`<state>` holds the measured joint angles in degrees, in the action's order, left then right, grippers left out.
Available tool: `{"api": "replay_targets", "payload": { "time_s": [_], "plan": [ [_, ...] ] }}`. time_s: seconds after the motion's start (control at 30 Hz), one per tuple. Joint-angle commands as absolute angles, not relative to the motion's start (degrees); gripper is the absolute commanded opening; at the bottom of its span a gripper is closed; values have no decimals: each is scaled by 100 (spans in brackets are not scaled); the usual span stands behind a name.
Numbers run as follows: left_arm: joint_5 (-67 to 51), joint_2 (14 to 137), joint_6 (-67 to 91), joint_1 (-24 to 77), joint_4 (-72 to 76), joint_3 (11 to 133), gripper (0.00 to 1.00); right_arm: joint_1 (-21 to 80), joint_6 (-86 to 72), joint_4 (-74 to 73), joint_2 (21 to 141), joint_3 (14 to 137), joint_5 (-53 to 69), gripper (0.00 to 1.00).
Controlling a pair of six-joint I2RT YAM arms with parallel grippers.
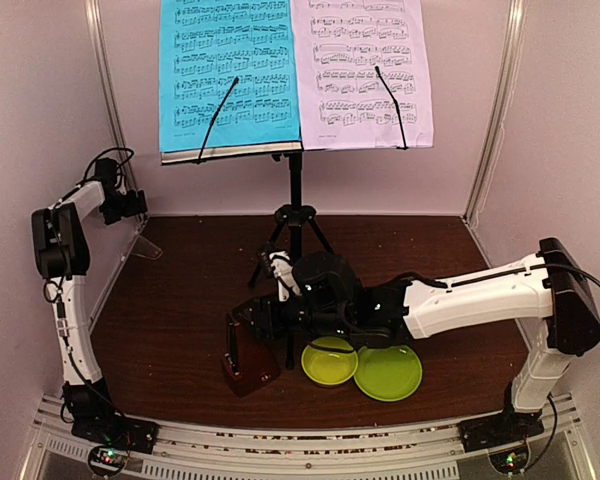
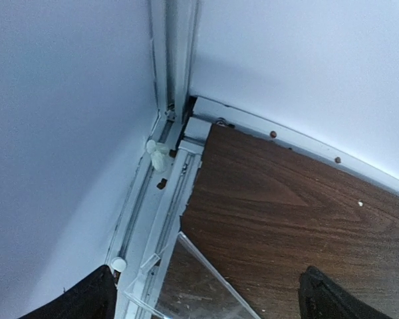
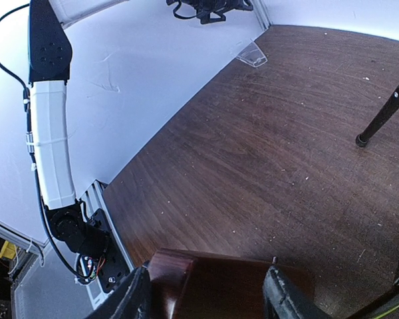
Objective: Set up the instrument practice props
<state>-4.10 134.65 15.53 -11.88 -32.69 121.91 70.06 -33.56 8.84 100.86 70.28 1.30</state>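
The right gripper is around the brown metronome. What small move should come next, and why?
Probably lower the metronome upright onto the bare table left of the bowl. The right gripper is closed on its sides, the cyan sheet and lilac sheet already sit on the music stand, and the left gripper is open, far off in the corner.

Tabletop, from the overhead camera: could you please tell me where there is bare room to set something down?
The tabletop is bare between the left arm and the metronome, and behind the right arm, from the music stand to the right wall. Crowded: front centre, where right gripper, metronome, bowl and plate cluster.
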Motion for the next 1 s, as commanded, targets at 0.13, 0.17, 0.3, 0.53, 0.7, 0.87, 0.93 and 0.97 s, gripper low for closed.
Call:
{"api": "replay_targets", "payload": {
  "time_s": [0.13, 0.17, 0.3, 0.53, 0.7, 0.87, 0.93, 0.97],
  "plan": [
    [-1146, 14291, 1705, -1661, -3351, 12799, 98, 7041, -3260, -1, 10280, 7180, 158, 57],
    [-1255, 14404, 1836, -1716, -3359, 12876, 98, 7043, -3249, -31, 10278, 7207, 155, 57],
    [-1643, 14772, 2041, -1814, -3489, 13418, 98, 7032, -3235, -96, 10287, 7278, 110, 57],
    [-1965, 15232, 2356, -1802, -3809, 13797, 97, 7035, -3226, -155, 10355, 7422, 100, 57],
    [-1725, 14850, 1906, -1510, -3728, 13269, 96, 7033, -3208, -159, 10359, 7446, 63, 57],
    [-1501, 14500, 1629, -1388, -3791, 12938, 91, 7038, -3186, -151, 10381, 7483, 61, 57],
    [-1573, 14300, 1643, -1360, -3715, 12745, 88, 7040, -3184, -119, 10374, 7468, 67, 57],
    [-1625, 14166, 1681, -1343, -3620, 12633, 87, 7033, -3183, -103, 10378, 7465, 75, 57]
  ]
}}
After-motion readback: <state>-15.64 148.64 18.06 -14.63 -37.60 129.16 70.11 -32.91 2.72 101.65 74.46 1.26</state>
